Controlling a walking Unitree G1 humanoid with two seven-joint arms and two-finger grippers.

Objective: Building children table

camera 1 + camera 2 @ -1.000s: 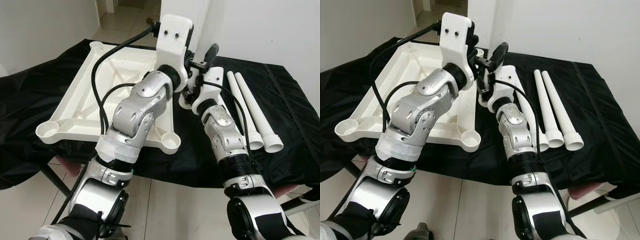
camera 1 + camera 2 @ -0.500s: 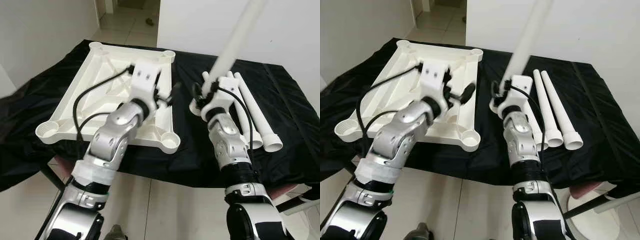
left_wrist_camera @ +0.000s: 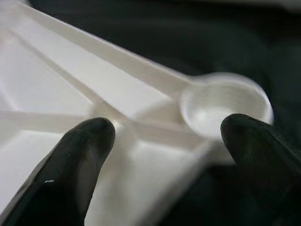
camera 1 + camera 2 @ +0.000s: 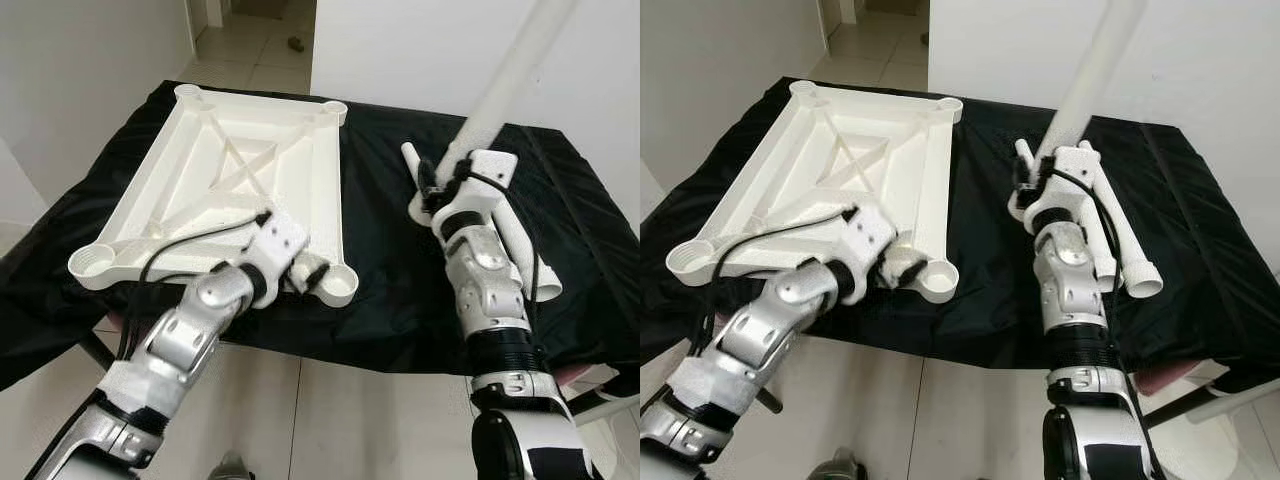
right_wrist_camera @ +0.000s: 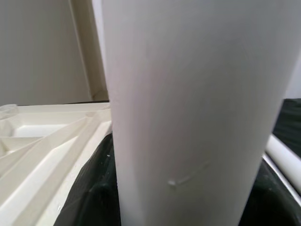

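The white tabletop [image 4: 225,185] lies upside down on the black-covered table, with a round socket at each corner. My left gripper [image 4: 302,272] is low at the near right corner socket [image 4: 338,285]. In the left wrist view its black fingers [image 3: 87,155] stand open, one in front of that socket [image 3: 225,101] and the other over the tabletop to its left, touching nothing. My right gripper [image 4: 447,182] is shut on a white table leg [image 4: 510,75], held up and tilted to the right, to the right of the tabletop. That leg [image 5: 188,94] is close up in the right wrist view.
More white legs [image 4: 1128,245] lie on the black cloth [image 4: 390,310] behind my right arm. The table's near edge drops to a tiled floor [image 4: 330,410]. A white wall [image 4: 420,50] stands behind the table, with a doorway at the back left.
My left arm has come down from high over the tabletop to its near right corner. My right gripper has kept the leg raised and shifted right.
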